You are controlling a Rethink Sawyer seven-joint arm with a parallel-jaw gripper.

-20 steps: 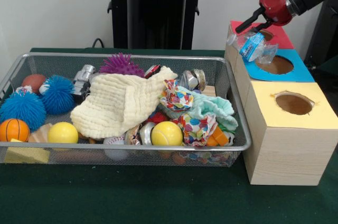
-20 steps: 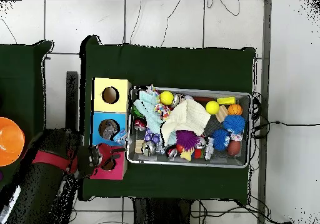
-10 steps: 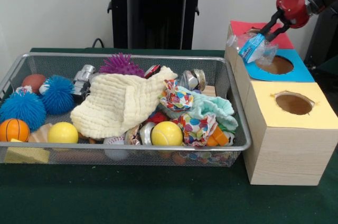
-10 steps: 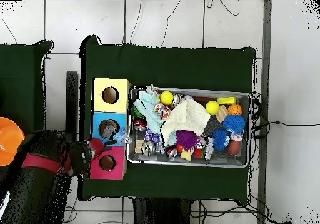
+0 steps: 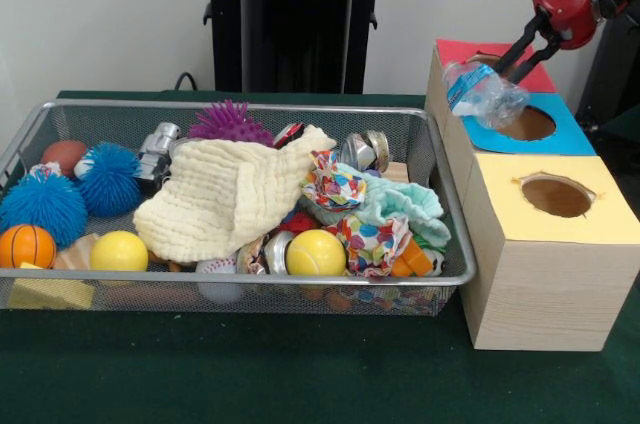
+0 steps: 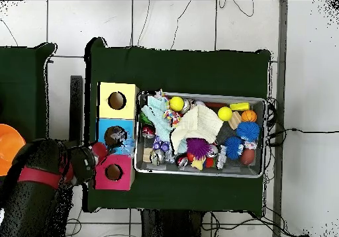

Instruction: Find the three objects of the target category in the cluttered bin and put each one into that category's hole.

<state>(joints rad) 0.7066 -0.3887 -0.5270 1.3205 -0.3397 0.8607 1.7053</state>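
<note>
Swung further toward 3 o'clock since before, with fingers still clamped on the crumpled plastic bottle hanging at the 9 o'clock rim of the blue box's hole. Likely light, thin-walled and slippery; best pinched at the stiffer neck or a firm crease, not the collapsing middle.

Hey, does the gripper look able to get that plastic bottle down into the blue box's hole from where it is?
Probably yes. The gripper holds the plastic bottle at the near rim of the blue box, whose hole looks uncovered. The bottle lies across the rim, so it may need tipping in.
</note>
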